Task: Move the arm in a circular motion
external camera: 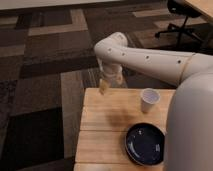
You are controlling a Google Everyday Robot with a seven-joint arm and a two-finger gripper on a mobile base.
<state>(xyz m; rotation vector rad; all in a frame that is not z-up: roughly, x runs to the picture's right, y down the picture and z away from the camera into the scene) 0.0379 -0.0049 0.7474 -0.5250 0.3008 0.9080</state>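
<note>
The off-white arm (150,61) reaches in from the right, with small dark holes along its tube. Its rounded elbow (113,46) hangs over the carpet beyond the table's far edge. From there a short wrist drops down to the tan gripper (104,86), which hovers at the far left corner of the wooden table (102,130). Nothing shows in the gripper. The arm's thick base (192,125) fills the right side and hides that part of the table.
A small white cup (148,100) stands on the table, right of the gripper. A dark blue plate (145,144) lies near the front. A black office chair (182,17) stands at the back right on patterned carpet (45,75).
</note>
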